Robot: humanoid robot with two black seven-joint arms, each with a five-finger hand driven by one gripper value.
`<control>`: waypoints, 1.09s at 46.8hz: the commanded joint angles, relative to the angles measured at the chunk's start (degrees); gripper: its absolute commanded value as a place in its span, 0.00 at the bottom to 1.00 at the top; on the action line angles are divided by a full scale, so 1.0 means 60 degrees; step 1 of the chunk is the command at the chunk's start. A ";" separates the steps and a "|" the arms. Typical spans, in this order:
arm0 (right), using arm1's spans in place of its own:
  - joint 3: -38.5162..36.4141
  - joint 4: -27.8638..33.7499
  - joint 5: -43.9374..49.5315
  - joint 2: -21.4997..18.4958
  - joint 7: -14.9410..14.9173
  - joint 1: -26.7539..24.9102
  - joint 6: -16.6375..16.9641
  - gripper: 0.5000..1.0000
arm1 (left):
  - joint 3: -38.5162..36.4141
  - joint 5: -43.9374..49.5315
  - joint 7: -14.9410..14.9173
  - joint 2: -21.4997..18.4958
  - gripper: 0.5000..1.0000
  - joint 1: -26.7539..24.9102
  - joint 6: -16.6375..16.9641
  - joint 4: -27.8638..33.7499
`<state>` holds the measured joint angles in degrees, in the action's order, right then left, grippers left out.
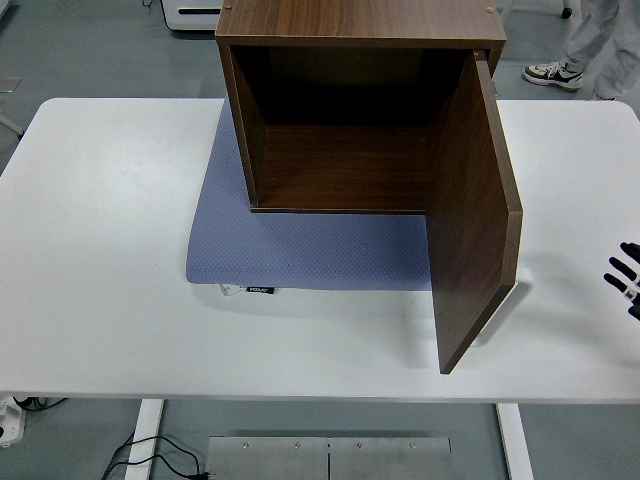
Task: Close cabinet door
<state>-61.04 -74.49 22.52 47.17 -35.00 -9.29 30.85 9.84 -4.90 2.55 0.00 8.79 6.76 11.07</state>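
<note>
Only the right hand (625, 278) showed, as a few black fingertips at the right edge of the picture, over the white table (100, 250); the fingertips looked spread and held nothing, though most of the hand was cut off. The left hand was not to be seen.

Going from left to right: bare table top, then a blue-grey mat (300, 250), and on its far part the brown wooden cabinet (360, 25), its mouth open towards the robot and empty inside. The cabinet door (472, 210) hung on the right side, swung out towards the table's near edge, standing upright with its long face running from the hinge at the back to its free edge at the front. A person's shoe (553, 72) stood on the floor beyond.

The door lay to the left of the right hand, near but apart from it, outer face turned that way. Closing it probably called for a push leftwards near the free front edge.
</note>
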 commanded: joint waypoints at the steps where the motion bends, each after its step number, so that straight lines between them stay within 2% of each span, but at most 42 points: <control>1: 0.0007 -0.0152 0.0260 -0.0010 0.0000 -0.0164 0.0220 1.00 | 0.0000 -0.0003 0.0000 0.0000 1.00 0.0000 -0.0013 0.0000; 19: 0.0066 -0.1558 0.1242 -0.0069 0.0000 -0.0385 0.0264 1.00 | 0.0000 -0.0003 0.0000 0.0000 1.00 0.0000 -0.0013 0.0000; 31: 0.0154 -0.2027 0.1579 -0.0142 0.0000 -0.0385 0.0220 1.00 | 0.0000 -0.0003 0.0000 0.0000 1.00 0.0000 0.0002 0.0000; 45: 0.0286 -0.2393 0.2004 -0.0552 0.0000 -0.0385 0.0118 1.00 | 0.0000 0.0011 0.0000 0.0000 1.00 0.0000 0.0002 0.0000; 51: 0.0329 -0.2715 0.2223 -0.0815 0.0000 -0.0370 -0.0160 1.00 | 0.0000 -0.0003 0.0000 0.0000 1.00 0.0000 -0.0013 0.0000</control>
<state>-59.24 -89.88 35.00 43.10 -35.00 -11.54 30.70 9.84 -4.92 2.53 0.00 8.79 6.76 11.07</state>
